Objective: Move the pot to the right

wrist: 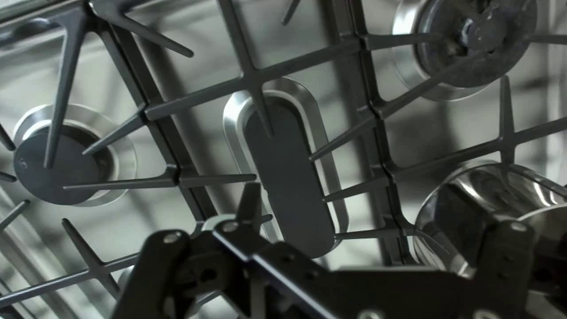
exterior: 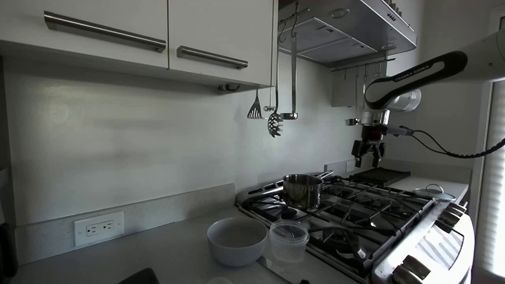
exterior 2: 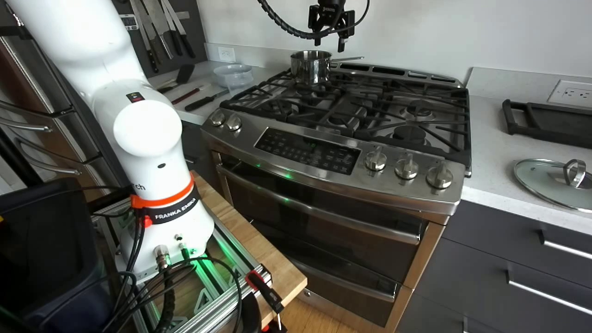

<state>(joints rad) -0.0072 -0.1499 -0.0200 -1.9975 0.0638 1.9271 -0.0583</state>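
The pot (exterior: 302,193) is a small shiny steel cylinder with a long handle. It stands upright on a rear burner grate of the stove, and also shows in an exterior view (exterior 2: 311,68). In the wrist view part of the pot (wrist: 447,210) shows at the lower right, partly hidden behind a finger. My gripper (exterior: 367,163) is open and empty, its fingers pointing down. It hangs well above the stove, apart from the pot. It also shows in an exterior view (exterior 2: 329,45) and at the bottom of the wrist view (wrist: 376,212).
Black grates (exterior 2: 365,99) cover the stove. A pale bowl (exterior: 236,244) and a clear container (exterior: 290,246) stand beside it on the counter. A glass lid (exterior 2: 550,182) and a black tray (exterior 2: 555,122) lie at its opposite side. Utensils (exterior: 275,124) hang under the hood (exterior: 355,23).
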